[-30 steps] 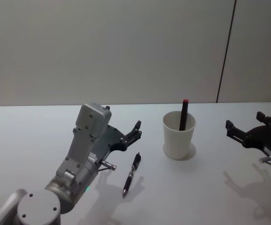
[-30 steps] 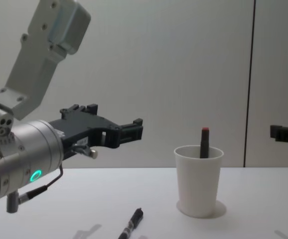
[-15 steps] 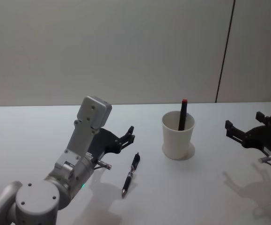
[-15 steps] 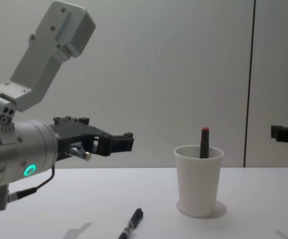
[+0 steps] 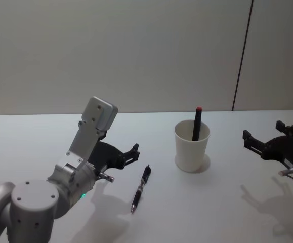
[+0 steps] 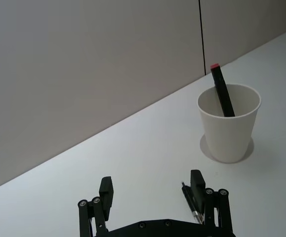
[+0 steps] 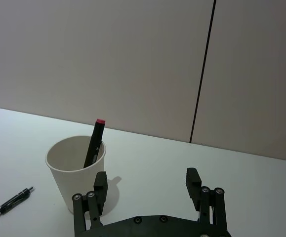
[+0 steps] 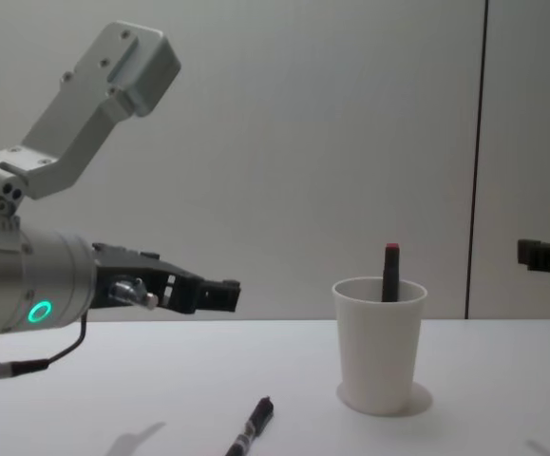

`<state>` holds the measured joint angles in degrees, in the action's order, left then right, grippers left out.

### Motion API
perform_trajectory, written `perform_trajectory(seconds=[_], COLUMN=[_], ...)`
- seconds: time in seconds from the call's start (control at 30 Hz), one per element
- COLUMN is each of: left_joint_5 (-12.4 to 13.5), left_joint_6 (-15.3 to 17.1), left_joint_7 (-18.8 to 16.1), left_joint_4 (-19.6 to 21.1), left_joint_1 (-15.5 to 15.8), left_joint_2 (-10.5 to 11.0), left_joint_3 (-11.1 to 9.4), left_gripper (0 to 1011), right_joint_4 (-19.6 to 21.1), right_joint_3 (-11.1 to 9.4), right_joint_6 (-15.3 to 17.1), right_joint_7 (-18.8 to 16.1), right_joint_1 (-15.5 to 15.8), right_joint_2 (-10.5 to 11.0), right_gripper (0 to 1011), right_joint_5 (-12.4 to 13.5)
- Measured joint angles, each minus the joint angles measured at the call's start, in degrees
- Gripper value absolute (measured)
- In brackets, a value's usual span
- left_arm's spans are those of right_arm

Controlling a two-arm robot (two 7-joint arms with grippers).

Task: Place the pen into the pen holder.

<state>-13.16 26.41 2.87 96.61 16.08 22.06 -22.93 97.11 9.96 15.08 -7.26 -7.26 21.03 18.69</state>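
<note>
A black pen lies flat on the white table, left of and nearer to me than the pen holder, a white paper cup. A black marker with a red cap stands inside the cup. My left gripper hovers open just left of the pen, holding nothing; one of its fingers partly covers the pen in the left wrist view. My right gripper stays open and empty at the right, pointing toward the cup.
The white table runs back to a plain grey wall with a dark vertical seam. My left arm's large grey links rise above the near left of the table.
My left gripper has drawn back to the left and dropped lower, farther from the cup. The pen, the cup and the right arm have not moved.
</note>
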Motion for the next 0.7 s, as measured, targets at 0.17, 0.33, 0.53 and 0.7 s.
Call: perform_trajectory(seconds=[0.17, 0.33, 0.53, 0.7], left_joint_5=[-0.08, 0.30, 0.85, 1.14], left_joint_6=[2.74, 5.79, 9.39, 12.61], left_joint_7=[1.31, 2.82, 4.10, 4.42], left_joint_4=[-0.55, -1.44, -2.77, -3.95], left_joint_1=[0.78, 1.87, 3.05, 3.91], left_joint_2=[0.00, -0.15, -0.58, -1.17], left_joint_3=[0.43, 0.80, 1.05, 1.14], left_gripper=[1000, 1000, 1000, 1000], right_joint_4=[0.01, 0.00, 0.01, 0.01], right_joint_3=[0.00, 0.00, 0.00, 0.00], right_joint_6=[0.00, -0.01, -0.01, -0.01], right_joint_7=[0.00, 0.00, 0.00, 0.00], right_joint_1=[0.00, 0.00, 0.00, 0.00], right_joint_2=[0.00, 0.00, 0.00, 0.00], right_gripper=[1001, 1002, 1002, 1001], right_joint_5=[0.00, 0.00, 0.00, 0.00])
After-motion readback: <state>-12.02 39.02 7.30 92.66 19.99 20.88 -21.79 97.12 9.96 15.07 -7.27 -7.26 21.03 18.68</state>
